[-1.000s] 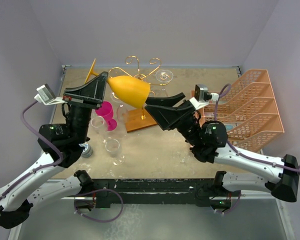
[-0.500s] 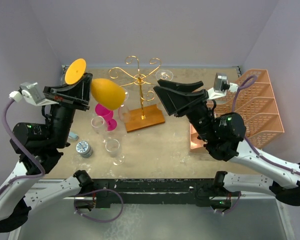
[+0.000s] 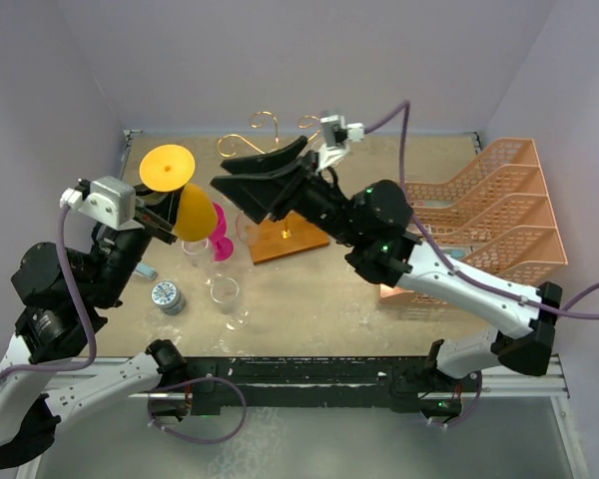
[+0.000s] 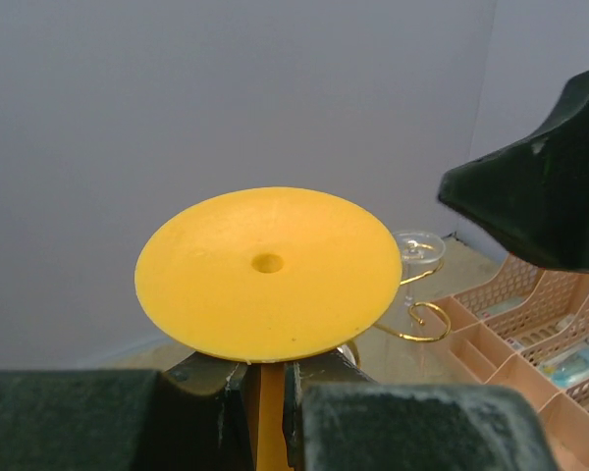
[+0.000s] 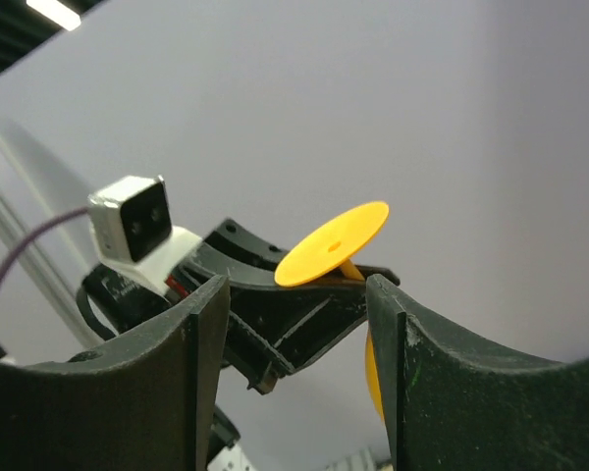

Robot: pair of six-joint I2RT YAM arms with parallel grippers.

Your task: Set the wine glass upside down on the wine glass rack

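Probably light and stiff, the wine glass is stem-pinched in the left gripper; right gripper gapes empty.

Wine glass flipped foot-up, right end effector released — swung left

Bench: sandy-brown top, scuffed.
Tiered tray organizer: salmon-pink plastic lattice at the far right, with a pale blue item in one compartment.
Goblet: magenta, left of centre.
Clear glasses: several, just beside the goblet.
Round tin: patterned lid, left of the glasses.
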